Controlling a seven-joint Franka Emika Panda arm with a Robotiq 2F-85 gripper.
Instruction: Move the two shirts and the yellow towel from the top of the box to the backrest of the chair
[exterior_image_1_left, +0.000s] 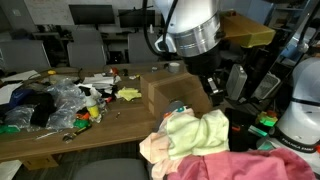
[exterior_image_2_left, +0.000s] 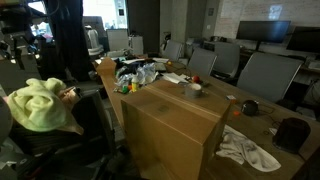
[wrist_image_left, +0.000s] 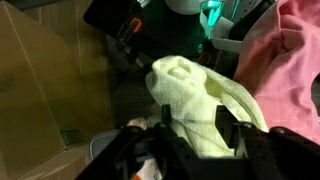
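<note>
The brown cardboard box (exterior_image_2_left: 170, 125) stands shut on the wooden surface (exterior_image_1_left: 60, 135). An exterior view shows its top as flat board; what is inside cannot be seen.

The pale yellow terry towel (wrist_image_left: 200, 105) is off the box. In the wrist view it lies heaped at the centre, with the pink shirt (wrist_image_left: 290, 60) touching it at 2 o'clock and the box wall at 9 o'clock. The tool (wrist_image_left: 178, 140) hangs over the towel with its two dark fingers (wrist_image_left: 226, 128) spread about halfway, one on each side of the cloth, so it is open and not clamping. Whether the pads touch the fabric cannot be told.

In an exterior view the towel (exterior_image_1_left: 195, 130) is bunched at 5 o'clock from the box. The pink shirt (exterior_image_1_left: 260, 160) is beside it, and a peach-white shirt (exterior_image_1_left: 155, 148) is tucked at its 8 o'clock edge. This view shows all three cloths together.

The opposite exterior view shows the towel (exterior_image_2_left: 40, 105) draped on the dark chair (exterior_image_2_left: 90, 135), at 9 o'clock from the box. It alone shows a white crumpled cloth (exterior_image_2_left: 245, 150) lying on the surface at 4 o'clock. A heap of plastic bags and small bright items (exterior_image_1_left: 55, 100) shows in both exterior views.
</note>
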